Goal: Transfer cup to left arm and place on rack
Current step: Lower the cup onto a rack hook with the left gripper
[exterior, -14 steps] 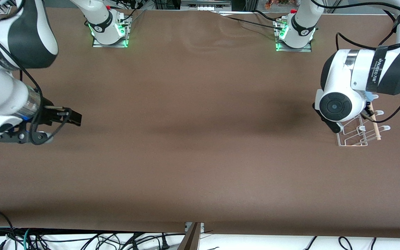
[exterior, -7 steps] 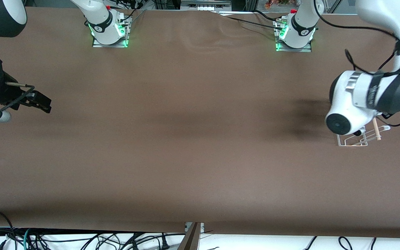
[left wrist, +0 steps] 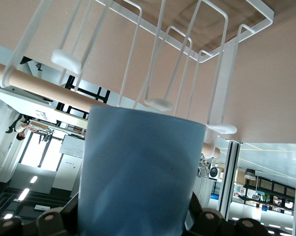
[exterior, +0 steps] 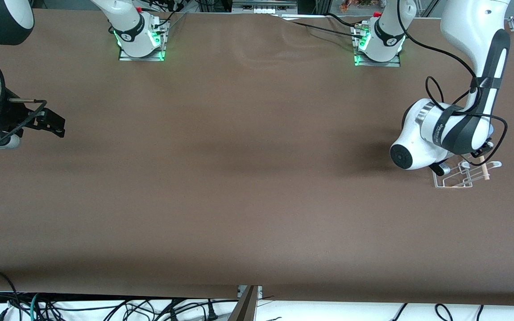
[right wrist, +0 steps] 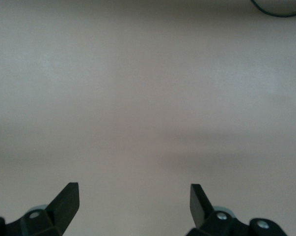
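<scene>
Since lowered: cup [left wrist: 138,172] at rack [exterior: 455,176]

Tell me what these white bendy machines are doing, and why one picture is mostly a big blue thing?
They are two robot arms bolted to a brown table. One picture looks down from high up; the other two come from little cameras on each arm's wrist. The big blue thing is a cup, held in the left gripper, so its camera sees it very close. That arm is over the rack, a white wire stand with pegs and a wooden stick. The right gripper waits open and empty at the right arm's end of the table.
</scene>
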You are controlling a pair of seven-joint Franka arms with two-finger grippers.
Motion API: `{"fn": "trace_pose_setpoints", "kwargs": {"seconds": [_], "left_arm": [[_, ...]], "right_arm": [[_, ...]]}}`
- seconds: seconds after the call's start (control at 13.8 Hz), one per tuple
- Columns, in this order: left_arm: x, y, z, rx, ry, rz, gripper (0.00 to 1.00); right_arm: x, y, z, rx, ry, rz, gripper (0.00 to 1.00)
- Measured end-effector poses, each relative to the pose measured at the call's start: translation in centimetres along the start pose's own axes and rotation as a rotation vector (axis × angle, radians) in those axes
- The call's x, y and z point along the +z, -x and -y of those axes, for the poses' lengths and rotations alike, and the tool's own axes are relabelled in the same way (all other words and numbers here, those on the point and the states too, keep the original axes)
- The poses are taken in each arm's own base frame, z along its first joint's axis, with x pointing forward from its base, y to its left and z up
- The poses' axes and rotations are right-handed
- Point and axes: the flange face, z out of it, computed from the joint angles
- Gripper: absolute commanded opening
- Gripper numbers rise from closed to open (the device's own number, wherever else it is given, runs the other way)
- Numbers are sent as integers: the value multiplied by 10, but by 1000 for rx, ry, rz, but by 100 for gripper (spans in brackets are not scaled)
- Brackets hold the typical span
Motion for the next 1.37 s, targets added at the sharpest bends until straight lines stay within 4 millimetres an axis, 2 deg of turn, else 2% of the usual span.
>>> {"fn": "trace_pose_setpoints", "kwargs": {"seconds": [0.07, 0.14, 0.36, 0.65, 0.8, 1.16, 1.37], "left_arm": [[1, -1, -1, -2, -5, 4, 24], [3, -2, -1, 0, -17, 15, 37], [11, -10, -8, 18, -25, 35, 51], [18, -22, -17, 42, -26, 55, 54], [19, -23, -18, 44, -29, 58, 100], [17, -22, -16, 37, -31, 54, 100], [7, -14, -8, 4, 13, 11, 100]], "right_arm": [[0, 0, 0, 0, -4, 0, 100], [0, 0, 0, 0, -8, 0, 100], [0, 0, 1, 0, -11, 1, 100], [0, 0, 1, -1, -12, 1, 100], [0, 0, 1, -2, -12, 1, 100], [0, 0, 1, -9, -12, 1, 100], [0, 0, 1, -10, -12, 0, 100]]}}
